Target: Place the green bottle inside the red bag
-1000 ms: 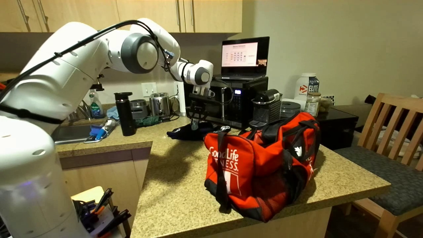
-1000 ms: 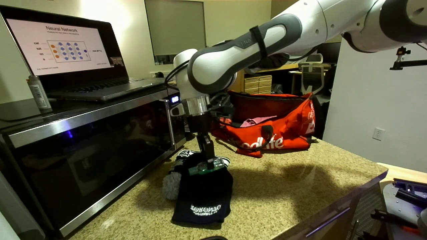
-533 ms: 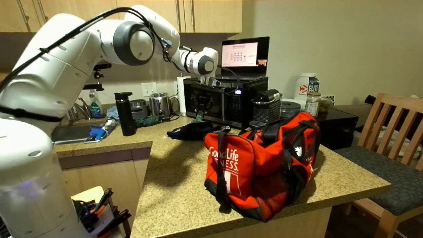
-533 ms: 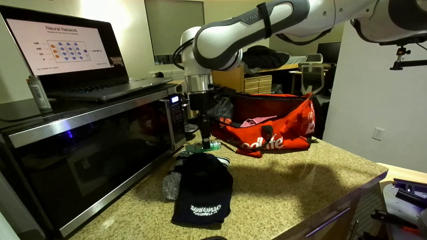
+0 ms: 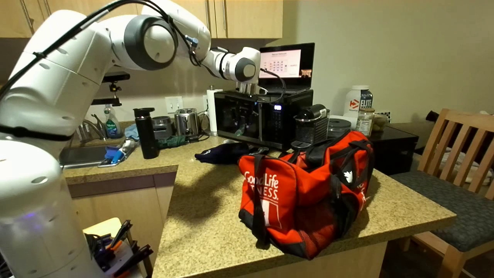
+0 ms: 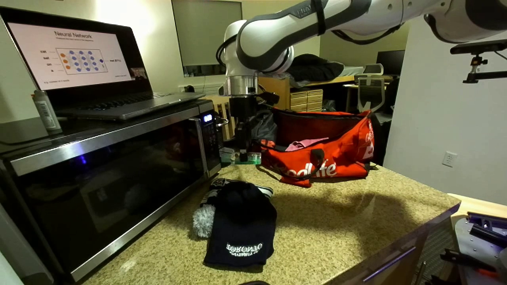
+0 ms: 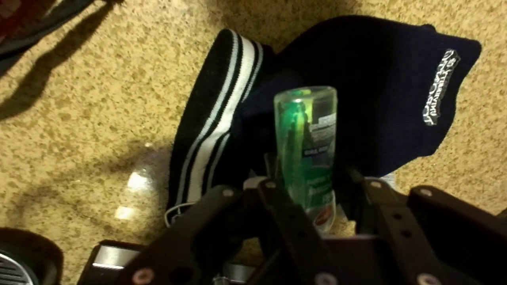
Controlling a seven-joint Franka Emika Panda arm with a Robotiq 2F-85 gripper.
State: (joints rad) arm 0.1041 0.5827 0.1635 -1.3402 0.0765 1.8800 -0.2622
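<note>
The green bottle (image 7: pixel 307 138), clear with green contents and a label, lies between my gripper's fingers. My gripper (image 7: pixel 315 172) is shut on it and holds it above the counter, roughly level. The bottle also shows in both exterior views (image 5: pixel 240 130) (image 6: pixel 254 158), partly hidden by the fingers. The red bag (image 5: pixel 312 173) stands on the counter with black straps and white lettering. In an exterior view its top is open, with pink cloth (image 6: pixel 307 144) inside, and the bag (image 6: pixel 344 158) is beyond and right of the gripper (image 6: pixel 243 156). A bag corner (image 7: pixel 16 19) shows in the wrist view.
A dark navy hat (image 6: pixel 245 221) and a striped hat with a grey pompom (image 6: pixel 204 221) lie on the counter below the gripper. A black microwave (image 6: pixel 119 174) with a laptop (image 6: pixel 79 63) on top stands beside the arm. A coffee machine (image 5: pixel 312 123) stands behind the bag.
My gripper has risen with the bottle in it, lifting it off the navy hat and moving it somewhat towards the bag's side. The bag and hats have not moved.
</note>
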